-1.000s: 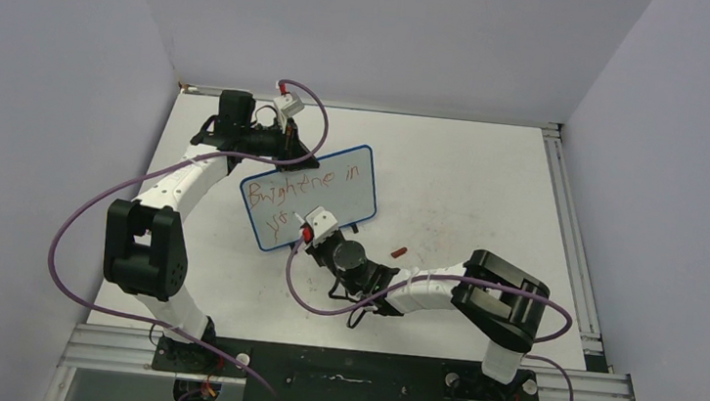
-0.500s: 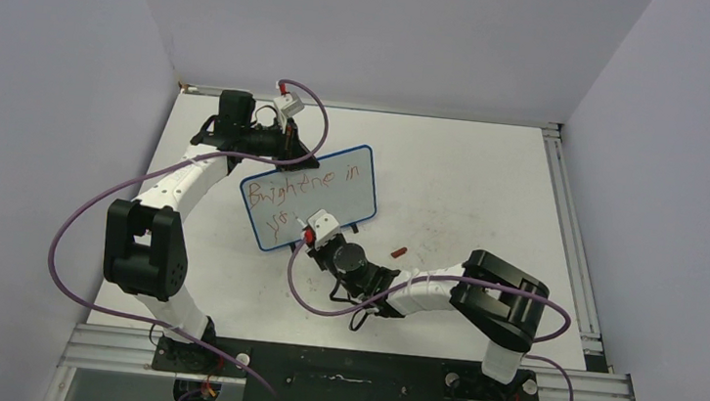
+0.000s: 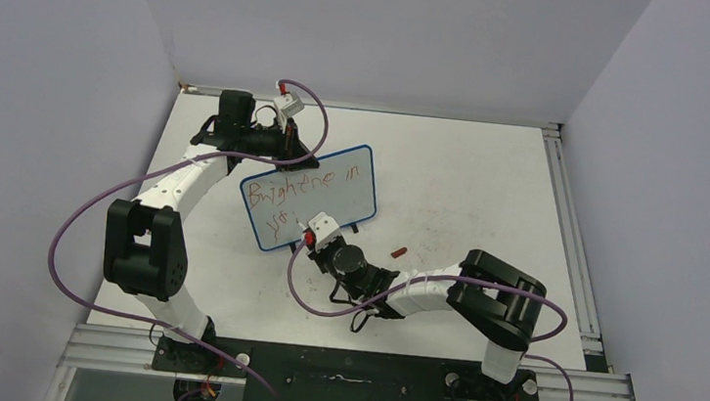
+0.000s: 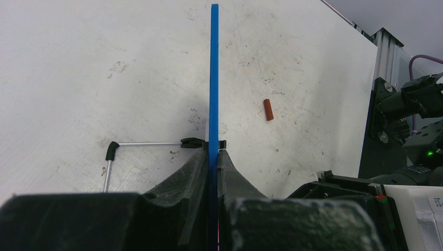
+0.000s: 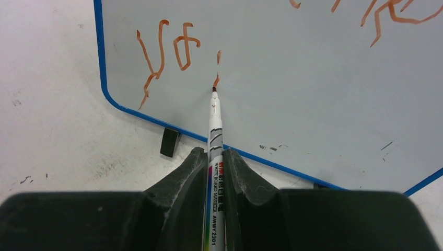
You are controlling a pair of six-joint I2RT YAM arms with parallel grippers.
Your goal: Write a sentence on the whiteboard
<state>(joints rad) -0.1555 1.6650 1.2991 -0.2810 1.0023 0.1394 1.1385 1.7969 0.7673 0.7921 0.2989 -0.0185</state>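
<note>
The whiteboard (image 3: pixel 331 203), white with a thin blue frame, stands tilted near the table's middle. The sentence (image 3: pixel 308 184) in red reads "Brightene in" with "yo" below it; the wrist view shows "yo" (image 5: pixel 167 49) and a short fresh stroke. My left gripper (image 3: pixel 290 145) is shut on the board's top edge, seen edge-on as a blue strip (image 4: pixel 213 78). My right gripper (image 3: pixel 311 239) is shut on a white marker (image 5: pixel 214 136). Its red tip (image 5: pixel 214 89) touches the board just right of "yo".
The marker's red cap (image 3: pixel 398 253) lies on the tabletop right of the board, also in the left wrist view (image 4: pixel 268 109). The board's black feet (image 5: pixel 169 141) and a wire stand (image 4: pixel 141 144) rest on the smudged tabletop. Aluminium rail (image 3: pixel 573 241) runs along the right edge.
My right gripper has edged slightly down the board with the marker. The left arm and the board have not moved.
</note>
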